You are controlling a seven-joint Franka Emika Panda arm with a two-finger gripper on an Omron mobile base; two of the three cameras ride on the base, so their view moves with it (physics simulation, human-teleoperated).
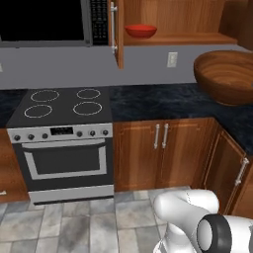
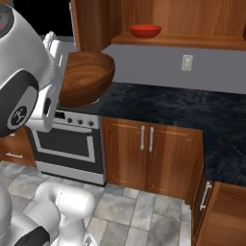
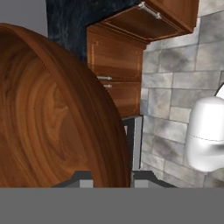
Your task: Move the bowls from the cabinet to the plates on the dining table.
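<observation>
My gripper (image 3: pixel 112 179) is shut on the rim of the dark brown wooden bowl (image 3: pixel 52 118), one fingertip on each side of the wall. The same bowl hangs in the air over the counter, tilted (image 1: pixel 225 76) (image 2: pixel 86 77), well below the cabinet's shelf. The glossy red bowl (image 1: pixel 141 30) (image 2: pixel 144 30) stands upright on the wooden shelf (image 1: pixel 197 38) of the open cabinet, whose door (image 1: pixel 118 34) is swung out. The plates and the dining table are out of view.
A black stove (image 1: pixel 62 106) with an oven stands left, under a dark microwave (image 1: pixel 44 20). The marbled counter (image 1: pixel 158 101) turns a corner at the right, above low wooden cupboards (image 1: pixel 160 148). A wall outlet (image 1: pixel 172 59) sits below the shelf. Grey tiled floor (image 1: pixel 74 222) lies in front.
</observation>
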